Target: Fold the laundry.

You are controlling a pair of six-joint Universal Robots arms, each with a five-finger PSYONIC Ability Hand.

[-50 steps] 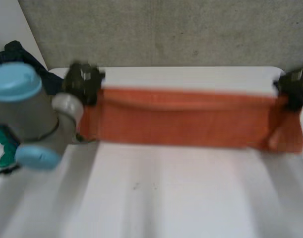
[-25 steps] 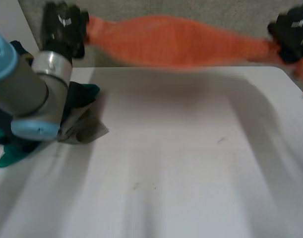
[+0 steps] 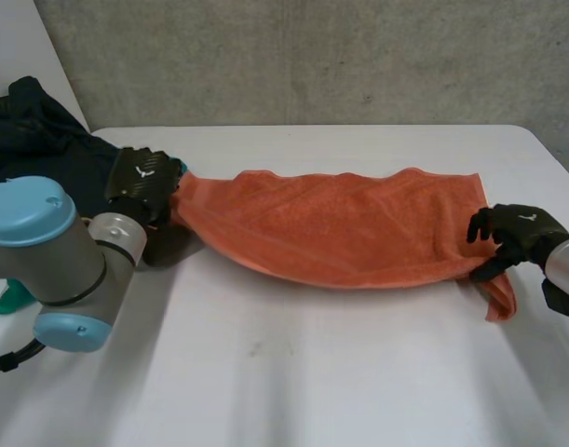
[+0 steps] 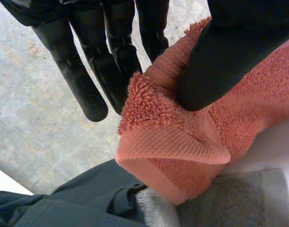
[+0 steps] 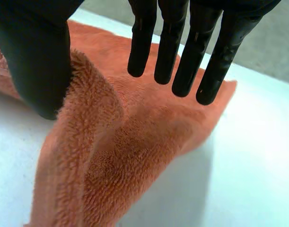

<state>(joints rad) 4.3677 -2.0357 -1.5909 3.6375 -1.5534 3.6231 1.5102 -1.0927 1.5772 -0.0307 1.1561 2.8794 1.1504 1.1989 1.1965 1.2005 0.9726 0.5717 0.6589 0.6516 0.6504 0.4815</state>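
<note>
Orange towel [image 3: 340, 228] stretched across middle of white table [image 3: 312, 372], a hand at each end.
Right hand [image 3: 509, 237]: wrist view shows fingers [image 5: 187, 52] straight, slightly spread, clear of thumb; towel fold leans on thumb. Grip hard to read in head view.
Left hand [image 3: 144, 184]: wrist view shows corner pinched, thumb against straight fingers [image 4: 83, 80]; head view hides this.
Grey cloth [image 4: 229, 203] under corner.
Dark clothes [image 3: 37, 130] beyond, partly cut off.

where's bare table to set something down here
Widest: the white table between the orange towel and the near edge. A narrower bare strip runs behind the towel to the far edge. Crowded at the left hand, beside the dark clothes.
</note>
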